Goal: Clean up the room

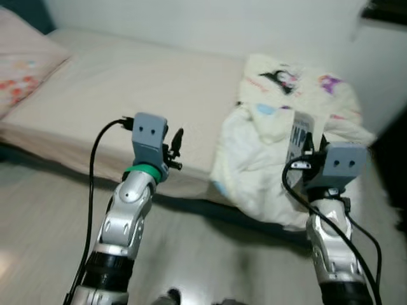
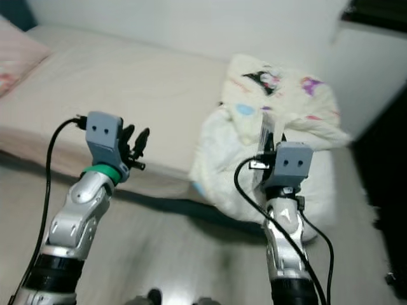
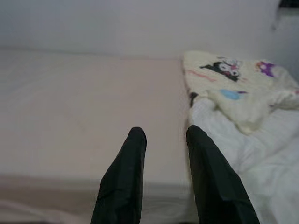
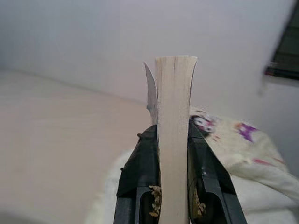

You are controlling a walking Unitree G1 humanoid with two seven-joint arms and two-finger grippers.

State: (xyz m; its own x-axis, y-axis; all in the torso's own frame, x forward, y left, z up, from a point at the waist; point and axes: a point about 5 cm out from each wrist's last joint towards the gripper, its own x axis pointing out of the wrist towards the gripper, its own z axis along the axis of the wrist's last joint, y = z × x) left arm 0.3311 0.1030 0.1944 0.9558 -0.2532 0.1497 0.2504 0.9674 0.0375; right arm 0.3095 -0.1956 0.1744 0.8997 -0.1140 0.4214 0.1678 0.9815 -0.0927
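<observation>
Currently a thick pale paperback book (image 4: pixel 174 140) is pinched upright by the right gripper (image 4: pixel 172 140); slippage onto the crumpled cartoon-print quilt (image 1: pixel 299 95) is possible. The left gripper (image 3: pixel 163 154) is held open, empty.

bed (image 1: pixel 127 82): cream sheet, against the white wall (image 1: pixel 191 19) | pillow (image 1: pixel 22 60): pink, floral print, at the bed's left end | floor (image 1: pixel 44 203): pale grey, glossy, running alongside the bed | dark opening (image 2: pixel 388 190): at the right edge, contents unreadable
</observation>
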